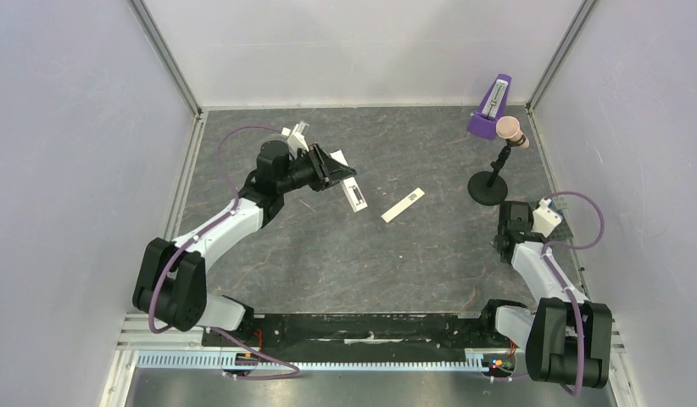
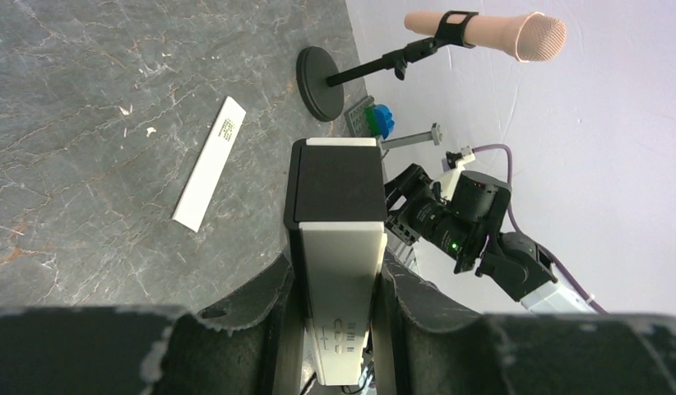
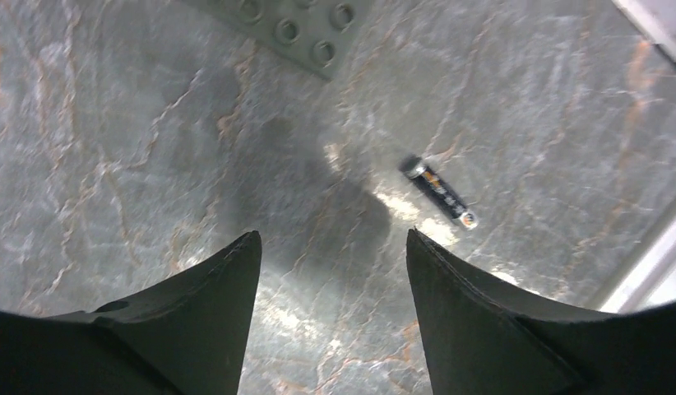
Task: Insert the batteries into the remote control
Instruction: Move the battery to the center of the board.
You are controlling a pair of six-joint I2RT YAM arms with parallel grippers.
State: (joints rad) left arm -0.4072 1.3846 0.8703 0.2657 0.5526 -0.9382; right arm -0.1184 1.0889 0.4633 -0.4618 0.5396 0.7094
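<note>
Toward the right of centre in the right wrist view, one battery (image 3: 439, 192) lies flat on the grey marbled tabletop (image 3: 113, 148), slanting from upper left to lower right. It sits just beyond the tip of my right-hand finger (image 3: 458, 288), not between the two. I see only this one; a second does not show in any view. My right tool (image 3: 331, 239) hangs above it with its fingers spread wide and nothing in them. I judge the battery to be light, hard and slick, and round enough to roll off if nudged. I would therefore take it across its middle, fingers square to its length, so both ends stay free for seating. Left of centre in the overhead view, my left tool (image 1: 335, 170) is clamped on the remote control (image 1: 354, 193) and holds it clear of the tabletop. The left wrist view shows the fingers pinching the white body by its narrow sides, with the solid black end bare beyond them. That case looks like stiff, smooth, light plastic, and gripped so close to the recess it should hardly pivot when a cell is pressed in. The flat white cover strip (image 1: 403, 204) lies apart on the tabletop, near the middle of the overhead view.
</note>
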